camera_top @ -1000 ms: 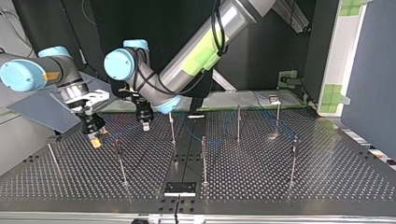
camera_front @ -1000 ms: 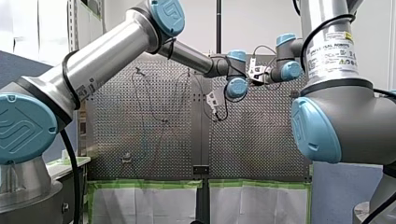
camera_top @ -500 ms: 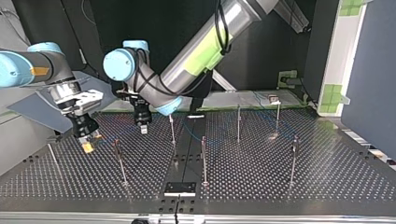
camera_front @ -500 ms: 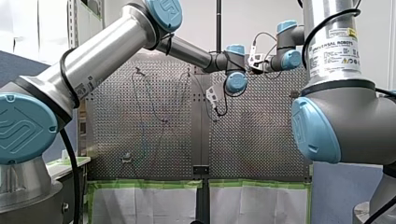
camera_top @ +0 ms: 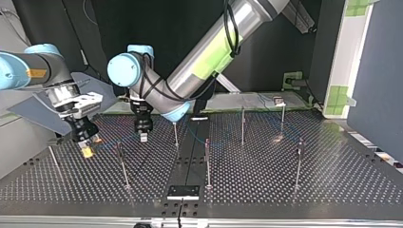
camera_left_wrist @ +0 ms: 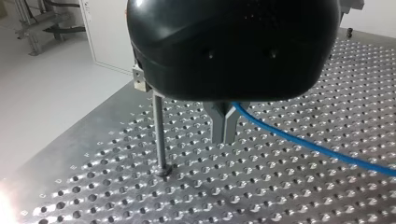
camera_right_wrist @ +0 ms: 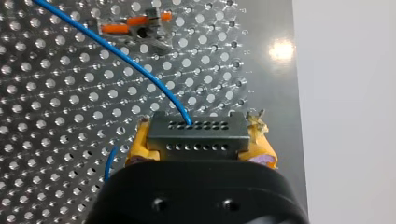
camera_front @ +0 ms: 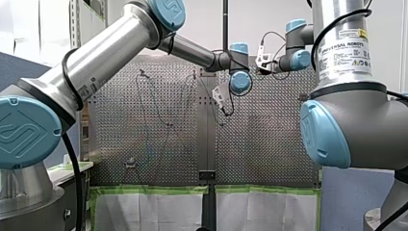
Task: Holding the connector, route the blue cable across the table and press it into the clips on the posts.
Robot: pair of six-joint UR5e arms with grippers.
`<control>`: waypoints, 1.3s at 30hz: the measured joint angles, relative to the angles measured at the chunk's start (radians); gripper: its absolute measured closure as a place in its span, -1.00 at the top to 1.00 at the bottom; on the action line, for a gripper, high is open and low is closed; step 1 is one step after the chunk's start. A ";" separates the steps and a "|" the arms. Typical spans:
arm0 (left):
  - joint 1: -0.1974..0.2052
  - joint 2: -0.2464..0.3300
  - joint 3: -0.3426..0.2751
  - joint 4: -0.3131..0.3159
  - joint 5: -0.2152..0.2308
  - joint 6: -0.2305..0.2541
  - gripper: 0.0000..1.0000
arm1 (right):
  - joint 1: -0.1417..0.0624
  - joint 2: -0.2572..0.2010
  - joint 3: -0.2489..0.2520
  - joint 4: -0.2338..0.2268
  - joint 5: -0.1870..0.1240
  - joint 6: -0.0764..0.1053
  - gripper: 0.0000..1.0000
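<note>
In the right wrist view my right gripper [camera_right_wrist: 198,156] is shut on a dark grey connector [camera_right_wrist: 196,135], held between its yellow pads [camera_right_wrist: 140,147]. The blue cable [camera_right_wrist: 116,53] leaves the connector and runs away over the perforated table. In the top view that gripper [camera_top: 87,151] hangs low at the left. My left gripper [camera_top: 142,137] hangs between two posts [camera_top: 175,133]. In the left wrist view its metal fingers [camera_left_wrist: 219,128] are shut, with the blue cable [camera_left_wrist: 299,142] coming out at their base and trailing off to one side. A thin post [camera_left_wrist: 159,135] stands just beside them.
Several thin posts [camera_top: 207,161] stand across the table, one [camera_top: 121,164] between the two grippers. An orange-and-grey part [camera_right_wrist: 137,28] lies ahead of my right gripper. A black plate [camera_top: 183,191] sits at the near edge. The table's edge [camera_right_wrist: 294,93] runs close beside the connector.
My right gripper has moved toward the top view's left and near edge with the connector. My left gripper has come toward the table's near edge.
</note>
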 joint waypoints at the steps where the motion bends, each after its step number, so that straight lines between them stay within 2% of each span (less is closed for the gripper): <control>1: 0.003 0.000 0.003 0.006 0.003 0.003 -1.00 | 0.000 0.000 -0.002 0.000 0.000 0.000 -1.00; 9: 0.023 0.000 0.029 0.040 0.013 0.021 -1.00 | -0.001 0.000 -0.016 -0.002 -0.018 0.002 -1.00; 18: 0.046 -0.001 0.036 0.081 0.038 0.044 -1.00 | -0.001 0.004 -0.016 -0.005 -0.016 0.008 -1.00; 25: 0.075 -0.002 0.036 0.087 0.097 0.051 -1.00 | -0.001 0.010 -0.016 -0.015 -0.015 0.025 -1.00; 31: 0.094 -0.002 0.036 0.080 0.149 0.055 -1.00 | -0.004 0.011 -0.018 -0.038 -0.019 0.054 -1.00; 35: 0.096 -0.003 0.036 0.077 0.160 0.059 -1.00 | -0.018 0.012 -0.020 -0.046 -0.021 0.069 -1.00; 39: 0.097 -0.002 0.036 0.070 0.162 0.064 -1.00 | -0.032 0.012 -0.022 -0.048 -0.022 0.071 -1.00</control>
